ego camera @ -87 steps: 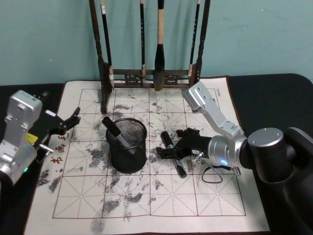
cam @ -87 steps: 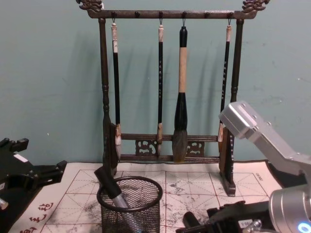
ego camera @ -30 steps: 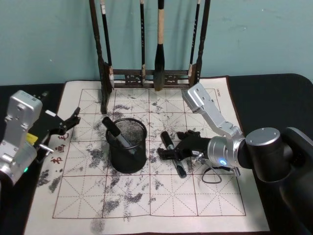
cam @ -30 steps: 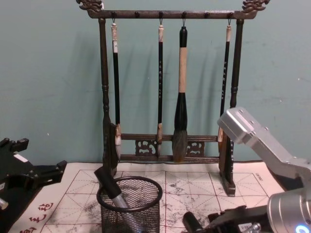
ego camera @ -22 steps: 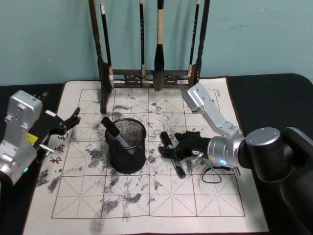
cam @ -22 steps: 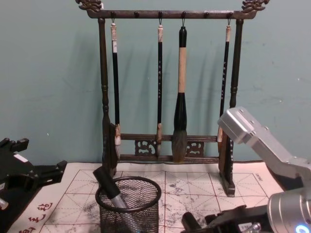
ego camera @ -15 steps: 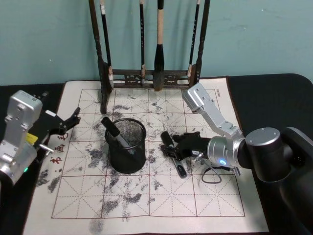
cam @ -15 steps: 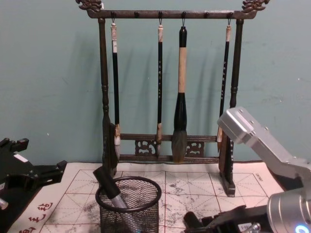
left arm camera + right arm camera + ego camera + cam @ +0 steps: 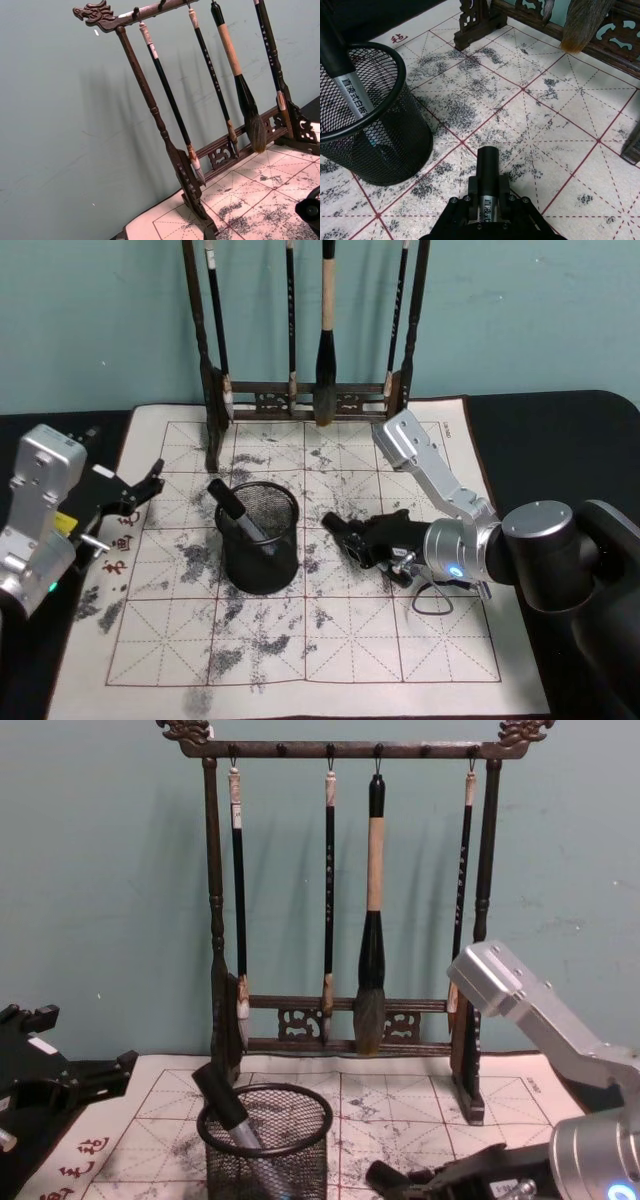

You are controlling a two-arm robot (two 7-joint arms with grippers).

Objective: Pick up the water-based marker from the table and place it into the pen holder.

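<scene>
A black water-based marker with a grey label is clamped in my right gripper, just right of the pen holder. In the right wrist view the marker sticks out between the fingers, over the white mat of the table, and the mesh pen holder stands close by. Another black marker leans inside the pen holder. The chest view has the held marker's end low beside the pen holder. My left gripper is parked open at the mat's left edge.
A tall dark wooden brush rack with several hanging brushes stands at the back of the mat, also seen as the rack in the chest view. A thin cable loop lies under my right wrist. The mat's front half has grey-black ink smudges.
My right gripper has closed on the marker that lay on the mat and turned it, so its end now points toward the pen holder. The left arm stayed still.
</scene>
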